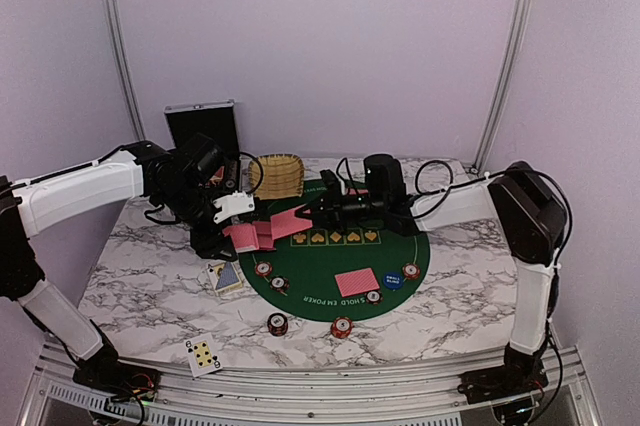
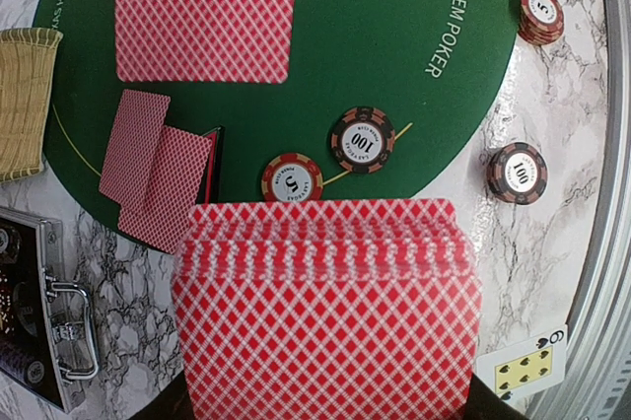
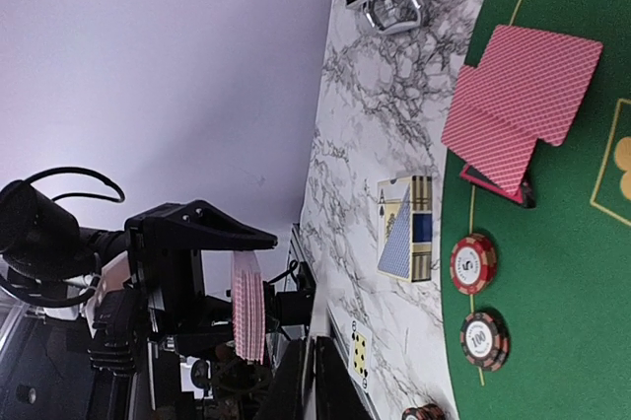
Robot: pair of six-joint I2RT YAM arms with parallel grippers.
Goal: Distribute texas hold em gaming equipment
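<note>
Pinching a thick deck (image 2: 325, 312) of red-backed cards between parted fingers, your left end effector (image 1: 245, 229) hangs over the left edge of the green mat (image 1: 310, 268). Your right end effector (image 1: 318, 214) reaches in from the right. Its fingers are clamped on a single card (image 1: 290, 223), which it holds in the air just beside the deck.

On the mat below, two face-down cards (image 2: 153, 169) overlap and touch a dark triangular marker (image 2: 213, 166). Near them sit a 5 chip (image 2: 293, 179) and a 100 chip (image 2: 362, 140). Another face-down card (image 1: 357, 281) lies on the mat's near side, with a blue disc (image 1: 393, 279) just to its right.

Off the mat, a left chip stack (image 1: 278, 323) and a right chip stack (image 1: 342, 327) rest on the marble desk (image 1: 140, 286) beside the mat's near edge. At the near left you have a card box and a face-up card on the desk, the box farther and the card nearer. A wicker basket (image 1: 278, 176) and a black case (image 1: 203, 126) stand at the far left.
</note>
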